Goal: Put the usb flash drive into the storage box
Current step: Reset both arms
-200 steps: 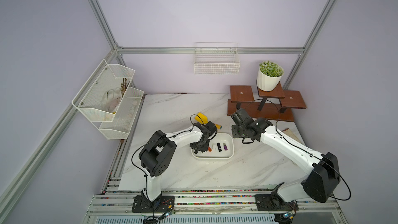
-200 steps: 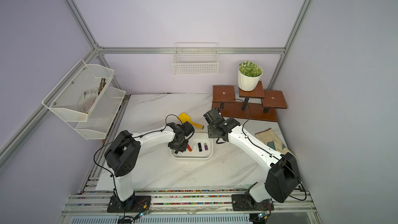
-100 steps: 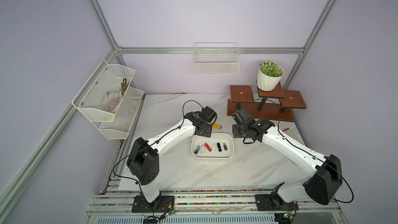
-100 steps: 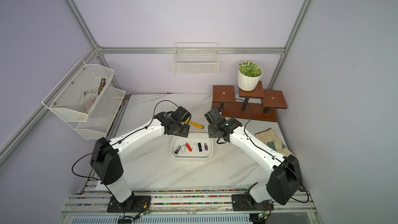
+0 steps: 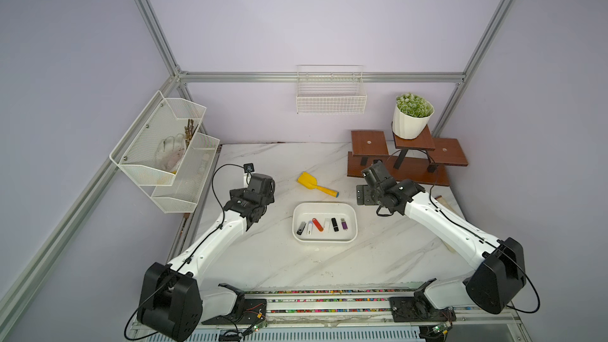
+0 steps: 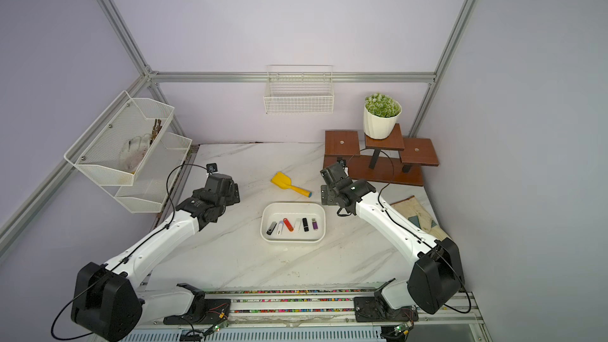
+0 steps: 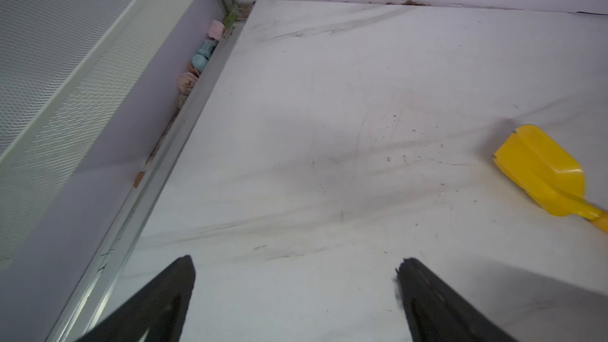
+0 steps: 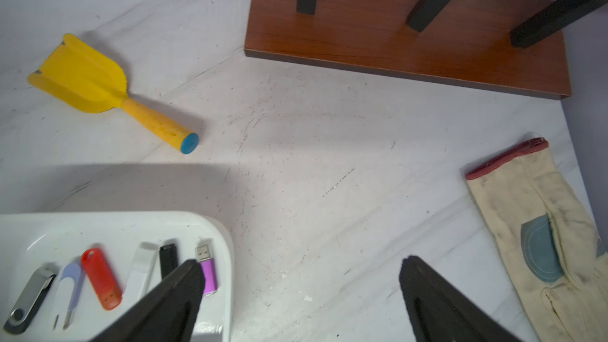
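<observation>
Table (image 5: 263, 258): bare marble under both claws, no loose drive on it that I can see.

Wooden stand (image 5: 411, 172): just past the right claw (image 8: 301, 264), on its outer side. Not in play.

Storage box (image 5: 324, 204): between the two claws and a bit nearer the bases than either. Inboard of the right claw, with its corner rim close by one finger in the right wrist view. Well inboard of the left claw (image 7: 296, 268) and out of that wrist view.

Glove (image 8: 526, 225): flat on the table, outboard of the right claw.

Yellow scoop (image 5: 317, 185): between the claws, on the far side of the box and apart from it.

Claws: both spread wide, nothing between the fingers, both above the table.

Drives: six side by side on the box floor, not stacked: black/silver swivel (image 8: 31, 297), lilac (image 8: 70, 287), red (image 8: 100, 278), white (image 8: 143, 269), black (image 8: 168, 256), purple (image 8: 207, 266). The purple one is nearest the right claw, plug exposed.

Judgement: the task looks done, with every visible drive inside.

If a regrip is needed: they look light, rigid and smooth-shelled, so likely to skate on the plastic floor. Pinch mid-body across the narrow width. Avoid the plug end. The swivel cover may pivot, so take that one by its body. Gaps between neighbours are tight for a finger.
</observation>
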### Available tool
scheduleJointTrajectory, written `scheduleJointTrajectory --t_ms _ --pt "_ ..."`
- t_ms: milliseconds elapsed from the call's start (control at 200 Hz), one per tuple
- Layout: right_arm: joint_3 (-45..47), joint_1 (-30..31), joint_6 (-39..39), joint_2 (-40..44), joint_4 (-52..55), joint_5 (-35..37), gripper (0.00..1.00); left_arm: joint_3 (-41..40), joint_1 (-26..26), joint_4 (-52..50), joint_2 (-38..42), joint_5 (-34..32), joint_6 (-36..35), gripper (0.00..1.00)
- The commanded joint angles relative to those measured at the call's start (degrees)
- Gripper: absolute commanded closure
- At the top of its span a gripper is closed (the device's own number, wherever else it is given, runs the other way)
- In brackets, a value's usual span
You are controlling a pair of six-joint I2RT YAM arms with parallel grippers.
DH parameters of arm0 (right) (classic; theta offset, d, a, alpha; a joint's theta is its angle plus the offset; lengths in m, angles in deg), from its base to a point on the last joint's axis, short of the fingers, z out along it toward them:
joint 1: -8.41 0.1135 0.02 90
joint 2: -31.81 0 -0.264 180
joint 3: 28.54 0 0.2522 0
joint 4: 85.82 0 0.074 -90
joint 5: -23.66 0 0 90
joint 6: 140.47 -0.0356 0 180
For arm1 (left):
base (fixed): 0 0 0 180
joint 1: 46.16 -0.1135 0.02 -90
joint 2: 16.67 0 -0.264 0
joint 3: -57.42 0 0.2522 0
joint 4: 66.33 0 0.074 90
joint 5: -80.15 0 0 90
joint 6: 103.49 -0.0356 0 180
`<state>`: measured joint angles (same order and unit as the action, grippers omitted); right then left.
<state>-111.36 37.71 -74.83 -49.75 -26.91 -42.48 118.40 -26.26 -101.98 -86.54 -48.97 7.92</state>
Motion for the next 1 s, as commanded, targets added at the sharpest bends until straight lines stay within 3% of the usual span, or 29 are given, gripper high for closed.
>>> scheduleJointTrajectory --t_ms 0,155,220,335,440,485,540,675,785,845,935,995 --pt "3.59 -1.52 -2.18 2.82 -6.35 6.30 0.01 -12.44 -0.54 25.15 6.58 -10.60 -11.00 0.00" --pt "9.82 -1.70 -0.84 5.21 -15.18 13.87 0.01 -24.62 -1.51 46.37 6.39 -11.23 -22.18 0.00" --pt "13.13 -1.79 0.30 6.10 -20.32 18.99 0.01 -29.10 -3.86 59.29 3.40 -5.80 -24.11 0.00" --pt "21.33 -1.83 4.13 7.79 -33.85 27.80 0.01 -31.65 -7.42 77.89 -6.96 2.12 -24.15 0.00" --pt "28.85 -1.81 8.33 9.21 -45.19 36.75 0.01 -25.75 -8.10 85.23 -21.80 0.55 -29.35 0.00" --pt "33.04 -1.82 10.26 9.73 -52.75 39.39 0.01 -21.50 -8.55 75.47 -21.55 -1.25 -27.25 0.00" --pt "37.96 -2.64 11.49 9.63 -61.73 40.46 0.01 -17.90 -11.23 61.56 -18.62 3.32 -21.34 0.00" --pt "47.88 -3.10 16.18 6.27 -84.89 42.50 0.01 -22.45 -14.44 69.79 -18.04 7.85 -19.73 0.00" --pt "54.82 -3.69 31.02 -3.00 -119.14 40.64 0.01 -26.62 -16.38 77.34 -19.33 16.02 -20.13 0.00" --pt "55.01 -4.02 39.23 -10.89 -134.16 37.70 0.01 -28.22 -16.42 85.49 -22.40 15.74 -22.17 0.00" --pt "50.65 -4.22 45.97 -19.86 -139.62 35.23 0.01 -25.87 -16.29 74.75 -18.97 16.08 -20.45 0.00" --pt "50.72 -4.25 45.65 -19.49 -139.11 35.06 0.01 -26.08 -16.31 77.07 -19.78 15.61 -20.64 0.00"
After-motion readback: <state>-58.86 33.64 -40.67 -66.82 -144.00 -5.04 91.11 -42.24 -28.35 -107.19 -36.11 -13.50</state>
